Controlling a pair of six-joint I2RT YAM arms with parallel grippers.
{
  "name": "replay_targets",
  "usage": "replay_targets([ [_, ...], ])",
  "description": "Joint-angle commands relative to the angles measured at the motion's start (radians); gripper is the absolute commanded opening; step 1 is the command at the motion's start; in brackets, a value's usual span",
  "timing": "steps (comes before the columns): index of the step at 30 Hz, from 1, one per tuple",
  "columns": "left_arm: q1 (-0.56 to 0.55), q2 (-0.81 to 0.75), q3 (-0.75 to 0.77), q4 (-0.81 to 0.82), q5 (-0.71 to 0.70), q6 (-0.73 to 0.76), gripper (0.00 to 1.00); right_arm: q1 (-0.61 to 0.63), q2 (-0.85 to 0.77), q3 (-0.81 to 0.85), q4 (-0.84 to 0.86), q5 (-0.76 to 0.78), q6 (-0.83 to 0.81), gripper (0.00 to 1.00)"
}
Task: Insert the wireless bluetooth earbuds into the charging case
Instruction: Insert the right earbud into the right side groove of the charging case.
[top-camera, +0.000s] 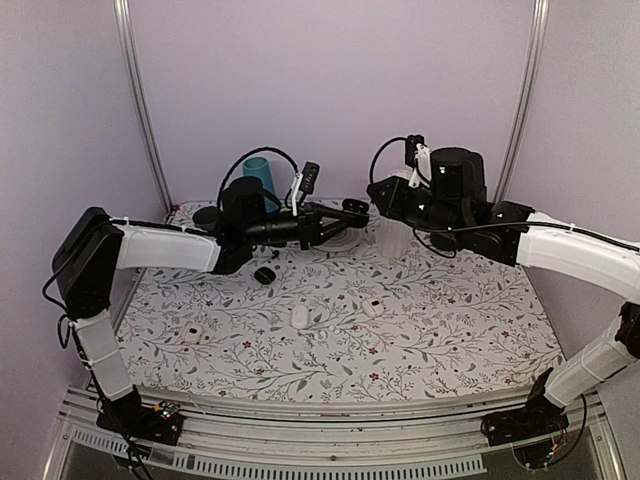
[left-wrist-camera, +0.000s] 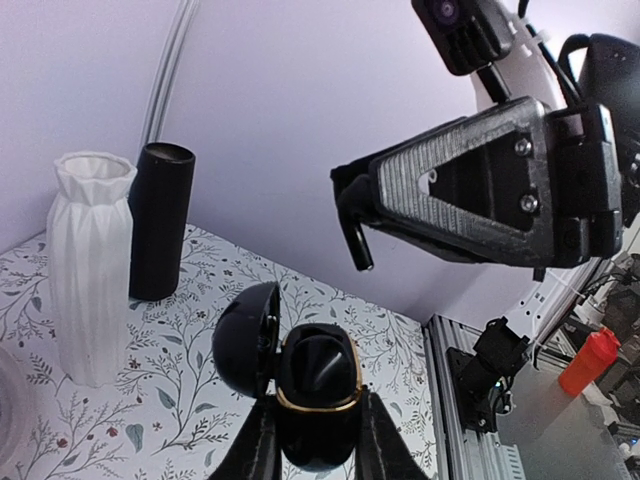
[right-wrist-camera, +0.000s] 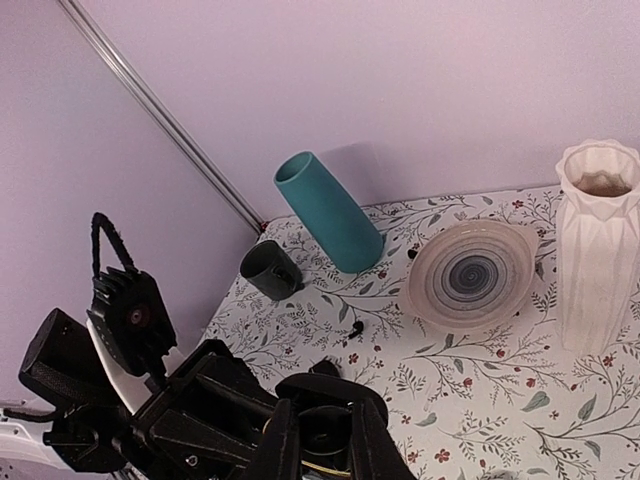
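Note:
My left gripper (left-wrist-camera: 318, 412) is shut on an open black charging case (left-wrist-camera: 318, 385) with a gold rim, held above the table; its lid (left-wrist-camera: 243, 338) hangs open to the left. My right gripper (left-wrist-camera: 347, 200) hovers just above it, shut on a black earbud whose stem (left-wrist-camera: 358, 246) points down towards the case, a short gap apart. In the top view the two grippers (top-camera: 350, 211) (top-camera: 376, 193) meet at the table's back centre. In the right wrist view my fingers (right-wrist-camera: 281, 450) stand over the open case (right-wrist-camera: 330, 400). Another black earbud (right-wrist-camera: 350, 331) lies on the cloth.
A white vase (right-wrist-camera: 598, 255), a swirl plate (right-wrist-camera: 470, 277), a teal cup (right-wrist-camera: 330, 212) and a dark cup (right-wrist-camera: 270, 270) stand at the back. A black cylinder (left-wrist-camera: 160, 220) stands beside the vase. A black case (top-camera: 264, 275) and three white pieces (top-camera: 193, 333) (top-camera: 299, 316) (top-camera: 373, 308) lie nearer the front.

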Motion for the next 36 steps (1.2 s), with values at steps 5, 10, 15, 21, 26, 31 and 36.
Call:
replay_targets([
  [5,-0.020,0.004,0.032,0.043,0.008,-0.016,0.00,-0.002,0.015,-0.042,0.059,-0.017,0.017,0.12],
  [10,-0.021,-0.003,0.032,0.046,0.009,-0.025,0.00,-0.002,0.017,-0.051,0.065,-0.014,0.015,0.12],
  [15,-0.022,-0.003,0.033,0.056,0.016,-0.036,0.00,-0.002,0.019,-0.052,0.068,-0.011,0.017,0.12],
  [21,-0.023,-0.006,0.035,0.076,0.022,-0.052,0.00,0.001,0.023,-0.058,0.067,-0.008,0.015,0.12],
  [26,-0.022,-0.008,0.039,0.083,0.024,-0.058,0.00,0.007,0.027,-0.059,0.069,-0.006,0.015,0.12],
  [31,-0.023,-0.012,0.040,0.088,0.011,-0.060,0.00,0.012,0.031,-0.059,0.067,-0.009,0.014,0.12],
  [36,-0.023,-0.013,0.043,0.077,-0.026,-0.060,0.00,0.014,0.035,-0.060,0.065,-0.024,0.014,0.12],
])
